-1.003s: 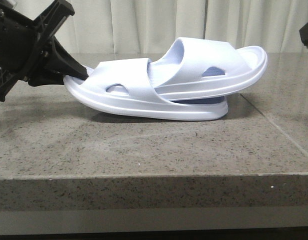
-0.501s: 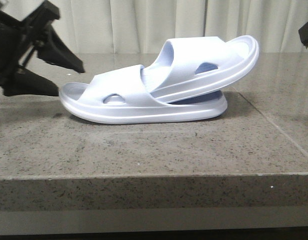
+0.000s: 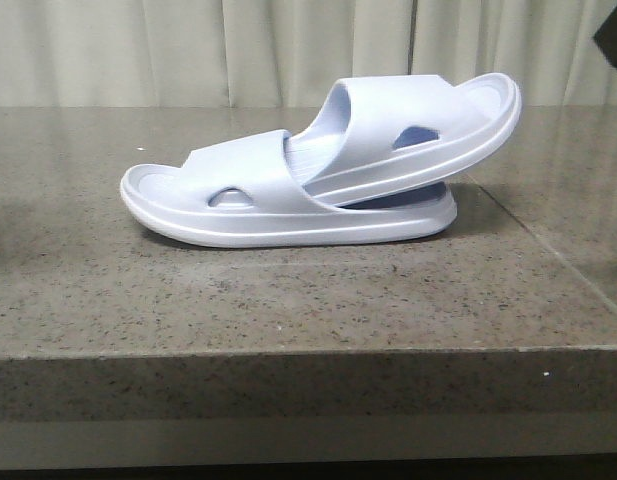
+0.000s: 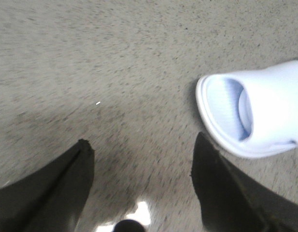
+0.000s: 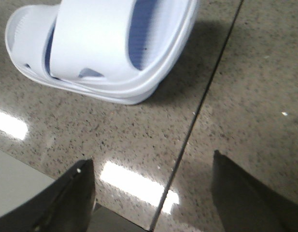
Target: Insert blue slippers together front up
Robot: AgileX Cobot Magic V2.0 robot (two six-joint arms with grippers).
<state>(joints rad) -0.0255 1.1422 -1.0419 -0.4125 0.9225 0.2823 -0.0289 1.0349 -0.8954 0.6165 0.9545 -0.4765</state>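
The blue slippers [image 3: 318,180] lie on the stone table [image 3: 288,300], side on. The lower slipper [image 3: 238,190] rests flat on its sole. The upper slipper [image 3: 428,125] is pushed heel-first under the lower one's strap, its toe tilted up to the right. My left gripper [image 4: 141,147] is open and empty above bare table, with the slipper's end [image 4: 255,111] just beyond one finger. My right gripper [image 5: 151,166] is open and empty, short of the nested slippers [image 5: 105,43]. In the front view only a dark bit of the right arm [image 3: 616,40] shows at the top right corner.
A thin seam [image 3: 548,250] runs across the table right of the slippers; it also shows in the right wrist view [image 5: 206,92]. The table's front edge [image 3: 288,350] is close to the camera. Pale curtains [image 3: 188,50] hang behind.
My left gripper let go of the lower slipper's left end, opened and drew back left out of the front view. The lower slipper settled flat; the upper slipper's toe tipped up.
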